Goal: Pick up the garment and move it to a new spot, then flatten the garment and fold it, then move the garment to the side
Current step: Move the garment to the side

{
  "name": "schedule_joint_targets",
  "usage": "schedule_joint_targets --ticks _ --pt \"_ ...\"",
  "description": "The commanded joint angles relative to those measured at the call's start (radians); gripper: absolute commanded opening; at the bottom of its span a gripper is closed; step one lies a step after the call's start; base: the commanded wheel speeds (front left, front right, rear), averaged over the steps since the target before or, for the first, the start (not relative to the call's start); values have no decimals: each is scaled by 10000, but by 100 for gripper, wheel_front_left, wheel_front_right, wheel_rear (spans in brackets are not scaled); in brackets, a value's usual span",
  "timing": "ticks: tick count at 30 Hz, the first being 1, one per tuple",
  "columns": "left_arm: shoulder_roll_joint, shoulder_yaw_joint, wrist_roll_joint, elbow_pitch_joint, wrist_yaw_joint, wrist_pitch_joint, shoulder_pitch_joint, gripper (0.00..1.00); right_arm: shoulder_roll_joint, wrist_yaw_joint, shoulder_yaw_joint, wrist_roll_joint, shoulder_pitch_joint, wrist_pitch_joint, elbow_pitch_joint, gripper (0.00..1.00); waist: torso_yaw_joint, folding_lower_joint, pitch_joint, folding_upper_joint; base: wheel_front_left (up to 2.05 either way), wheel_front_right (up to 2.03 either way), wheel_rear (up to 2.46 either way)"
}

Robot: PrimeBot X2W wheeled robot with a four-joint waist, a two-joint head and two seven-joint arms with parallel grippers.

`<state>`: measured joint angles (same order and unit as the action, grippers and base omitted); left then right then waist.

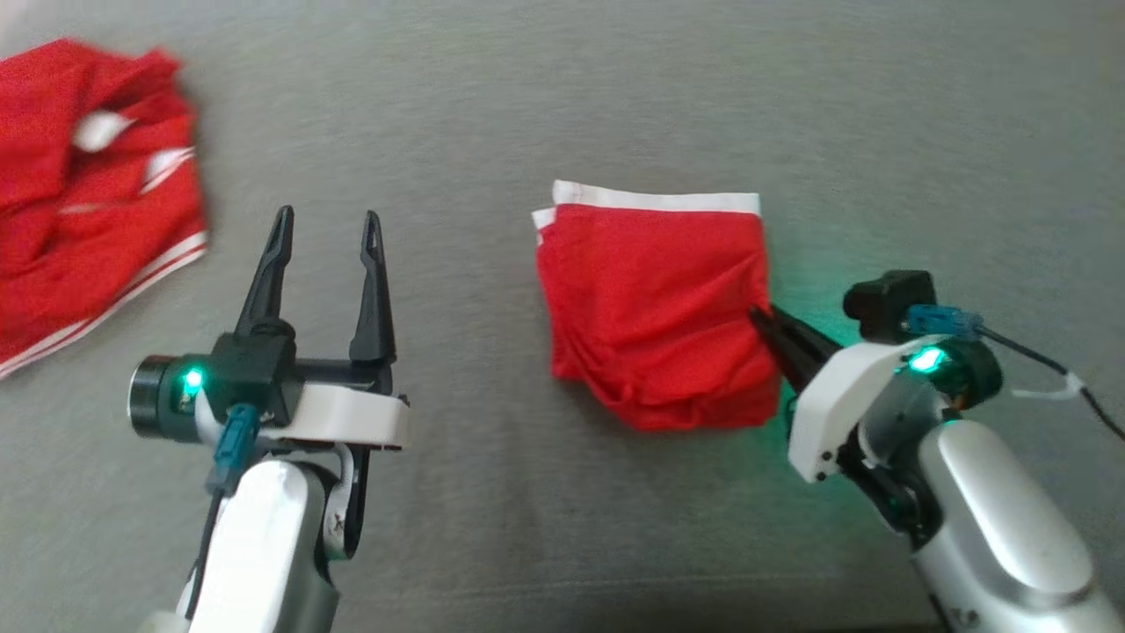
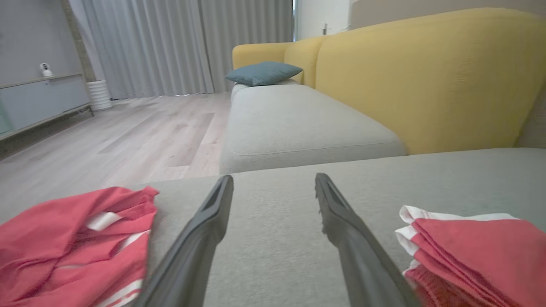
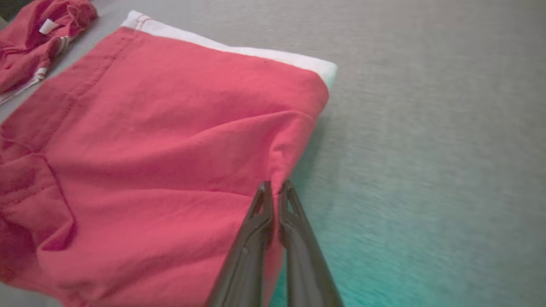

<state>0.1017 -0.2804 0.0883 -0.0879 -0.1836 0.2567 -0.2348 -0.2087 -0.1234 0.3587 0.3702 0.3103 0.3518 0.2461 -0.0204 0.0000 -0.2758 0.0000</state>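
A folded red garment [image 1: 655,308] with a white band along its far edge lies on the grey cushion. My right gripper [image 1: 760,318] is at its right edge. In the right wrist view the two fingers are pressed together at the right gripper [image 3: 275,187], pinching a raised fold of the garment [image 3: 149,149]. My left gripper [image 1: 327,224] stands open to the left of the garment, above bare cushion, with nothing between its fingers. In the left wrist view the left gripper [image 2: 273,183] has the garment [image 2: 477,251] at its right.
A second red garment [image 1: 79,193] with white stripes lies crumpled at the far left, also seen as a crumpled heap [image 2: 64,243]. The grey cushion [image 1: 562,105] stretches all around. Beyond stand a yellow sofa back [image 2: 426,76], a blue pillow [image 2: 262,72] and a wooden floor [image 2: 128,132].
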Motion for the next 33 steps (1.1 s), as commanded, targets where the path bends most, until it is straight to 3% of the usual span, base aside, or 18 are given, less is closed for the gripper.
schedule_joint_targets --ticks 1,8,15,19,28,33 --pt "204 285 -109 374 43 50 -262 100 -150 -73 187 75 -31 -120 -376 0 778 0 -20 0 0 0 0" --pt "343 73 -212 452 210 22 -470 100 -687 -73 469 309 320 -336 -194 0 2462 0 -341 0 0 0 0" --pt "620 -216 -491 811 459 -421 -1053 100 -635 -73 671 617 1024 -877 291 0 3667 0 -1006 0 0 0 0" --pt "692 -416 -625 962 583 -643 -1336 100 -771 -73 410 732 1506 -1304 812 0 3989 0 -1316 0 0 0 0" --pt "720 -1044 -951 1244 936 -989 -1985 100 -1877 -73 -1448 442 2875 -2406 2340 0 4240 0 -1997 0 0 0 0" --pt "678 -1380 -1126 1295 1120 -1077 -2491 100 -2092 -73 -2210 360 3587 -2836 2892 0 4194 0 -2443 0 0 0 0"
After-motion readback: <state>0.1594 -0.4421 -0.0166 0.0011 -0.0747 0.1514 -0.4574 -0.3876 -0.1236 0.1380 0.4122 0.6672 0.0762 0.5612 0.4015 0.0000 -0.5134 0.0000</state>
